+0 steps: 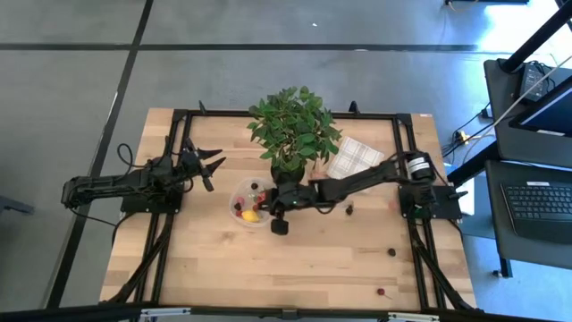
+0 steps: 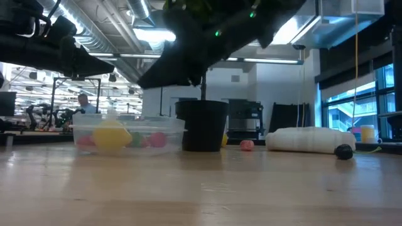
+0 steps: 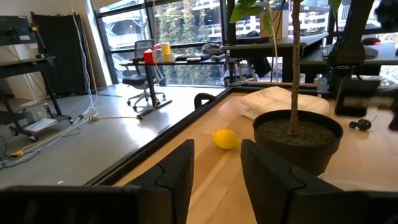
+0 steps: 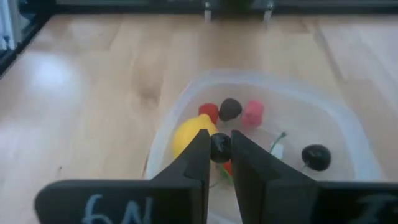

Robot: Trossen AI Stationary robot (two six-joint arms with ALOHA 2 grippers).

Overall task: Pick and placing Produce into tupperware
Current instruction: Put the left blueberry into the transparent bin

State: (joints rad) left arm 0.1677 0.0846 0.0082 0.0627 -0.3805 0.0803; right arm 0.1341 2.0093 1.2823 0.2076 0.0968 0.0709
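Pinching a dark berry (image 4: 220,148) between its fingertips, the right gripper (image 4: 219,155) is hanging over the tupperware (image 4: 339,121) — lemon (image 4: 189,135) lying just beneath.

Open-plan lab: office chairs (image 3: 144,50), exposed ceiling ducts (image 2: 100,37).

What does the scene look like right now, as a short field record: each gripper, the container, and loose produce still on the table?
right gripper: over the tupperware, shut on a dark berry
left gripper: waiting at the table's left side, away from the container, holding nothing
tupperware contents: yellow lemon, red berry, dark maroon berry, pink berry, dark cherry
loose produce: a lemon beside the plant pot; small berries on the table's right half
cloth: by the plant, untouched
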